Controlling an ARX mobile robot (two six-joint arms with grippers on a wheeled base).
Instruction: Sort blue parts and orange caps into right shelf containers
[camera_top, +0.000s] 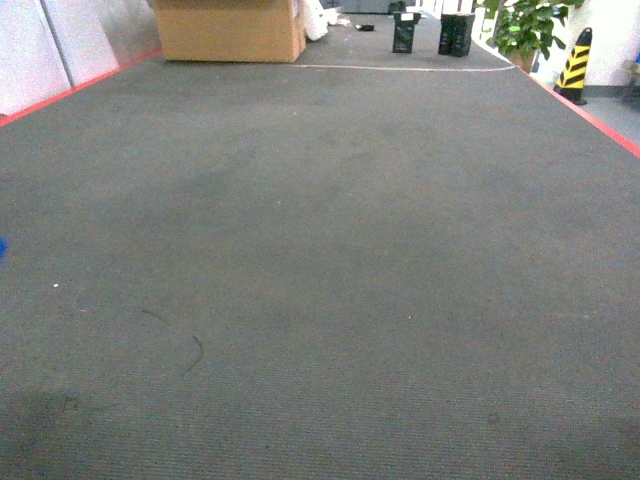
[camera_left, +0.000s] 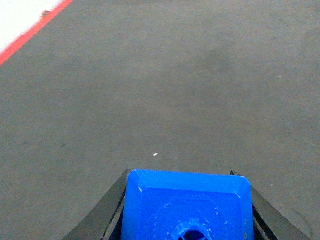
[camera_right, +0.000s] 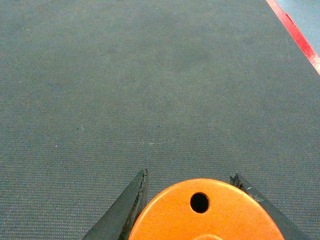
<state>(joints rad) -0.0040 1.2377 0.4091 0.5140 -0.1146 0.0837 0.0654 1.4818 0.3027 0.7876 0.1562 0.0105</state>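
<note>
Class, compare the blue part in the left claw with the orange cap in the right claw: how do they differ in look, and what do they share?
Colour: the blue part is bright blue; the orange cap is orange.
Shape: the blue part has straight edges and bevelled corners; the orange cap has a rounded outline.
Surface: the blue part's face shows fine printed ridges; the orange cap's face is smooth with a round hole.
Shared: each sits between dark claw fingers above grey carpet.

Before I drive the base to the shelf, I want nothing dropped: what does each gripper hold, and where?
Left gripper clamps a blue part by its two sides; right gripper clamps an orange cap by its sides.
</note>
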